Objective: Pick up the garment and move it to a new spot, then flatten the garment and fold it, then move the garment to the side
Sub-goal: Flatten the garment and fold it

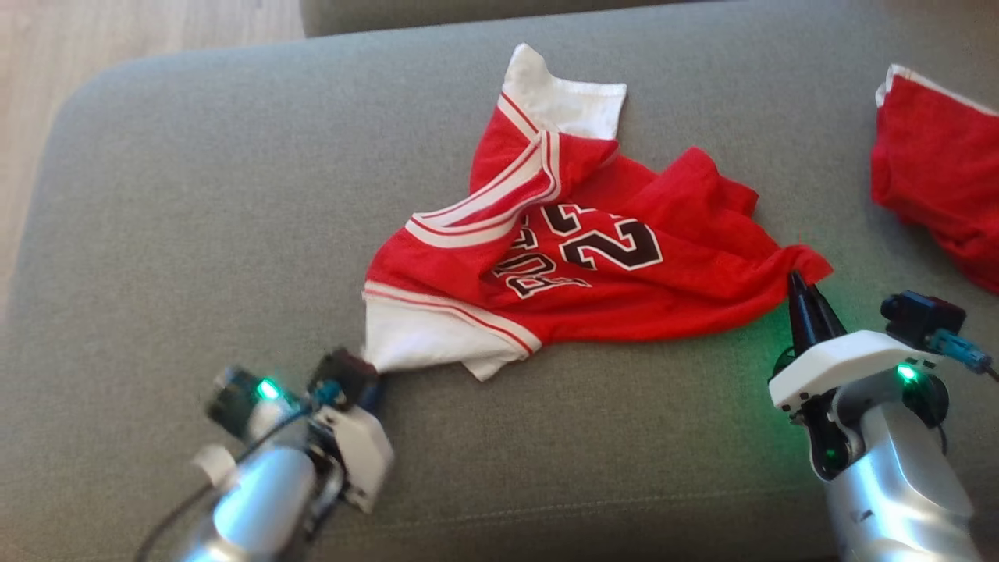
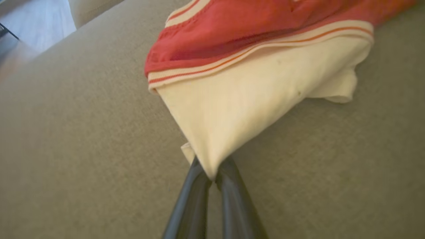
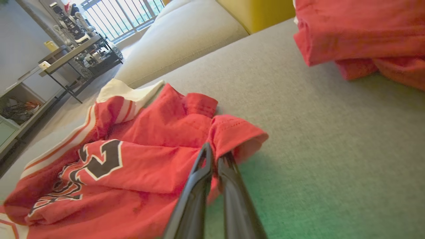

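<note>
The garment [image 1: 593, 257] is a red jersey with white sleeves, striped trim and black numbers, lying crumpled on the grey sofa seat [image 1: 195, 234]. My left gripper [image 1: 373, 367] is at its near-left corner, shut on the white sleeve tip; the left wrist view shows the white cloth [image 2: 239, 99] pinched between the two dark fingers [image 2: 196, 186]. At the garment's right corner, my right gripper [image 1: 798, 279] is shut on the red hem. In the right wrist view the red hem [image 3: 232, 132] folds over the closed fingers [image 3: 202, 166].
A second red cloth [image 1: 936, 164] lies at the seat's right edge, also at the upper right of the right wrist view [image 3: 362, 33]. Wooden floor [image 1: 47, 70] lies past the seat's left edge. A back cushion [image 3: 186, 36] and shelving [image 3: 66, 53] stand beyond.
</note>
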You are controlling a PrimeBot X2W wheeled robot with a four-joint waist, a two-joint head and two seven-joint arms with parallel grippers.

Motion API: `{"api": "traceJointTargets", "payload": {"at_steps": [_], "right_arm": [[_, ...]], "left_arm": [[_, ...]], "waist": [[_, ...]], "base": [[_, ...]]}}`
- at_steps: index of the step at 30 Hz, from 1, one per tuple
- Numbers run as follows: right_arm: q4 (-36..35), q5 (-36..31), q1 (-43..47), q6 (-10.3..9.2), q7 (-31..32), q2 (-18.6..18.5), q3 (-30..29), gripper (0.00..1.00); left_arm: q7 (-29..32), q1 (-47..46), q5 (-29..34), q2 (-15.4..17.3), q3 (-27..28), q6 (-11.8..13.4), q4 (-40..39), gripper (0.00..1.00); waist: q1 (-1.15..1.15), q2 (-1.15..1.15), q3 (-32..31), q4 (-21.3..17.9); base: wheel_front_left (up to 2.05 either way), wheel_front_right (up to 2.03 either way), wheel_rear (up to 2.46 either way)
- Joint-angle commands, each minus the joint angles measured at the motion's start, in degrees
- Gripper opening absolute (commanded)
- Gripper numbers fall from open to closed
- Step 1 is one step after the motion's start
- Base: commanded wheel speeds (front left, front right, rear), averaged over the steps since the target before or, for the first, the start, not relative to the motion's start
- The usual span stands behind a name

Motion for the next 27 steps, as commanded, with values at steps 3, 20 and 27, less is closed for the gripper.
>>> {"api": "traceJointTargets", "payload": {"at_steps": [3, 20, 27], "right_arm": [[-3.3, -0.3, -1.4, -0.02, -0.8, 0.0, 2.4, 0.00], [-18.2, -2.8, -1.5, -0.02, 4.0, 0.0, -0.5, 0.00], [-27.6, -0.8, -2.1, -0.02, 7.0, 0.0, -1.3, 0.00]], "left_arm": [[2.4, 1.0, -14.0, 0.7, -4.8, -0.3, -7.3, 0.00], [14.8, 6.6, -64.4, 19.3, -2.6, -0.2, -52.4, 0.00], [13.8, 9.2, -78.4, 17.9, 5.6, 0.9, -61.8, 0.00]], "waist": [[0.00, 0.00, -1.9, 0.8], [0.00, 0.00, -5.8, 1.6], [0.00, 0.00, -6.6, 1.2]], "base": [[0.00, 0.00, 0.00], [0.00, 0.00, 0.00], [0.00, 0.00, 0.00]]}}
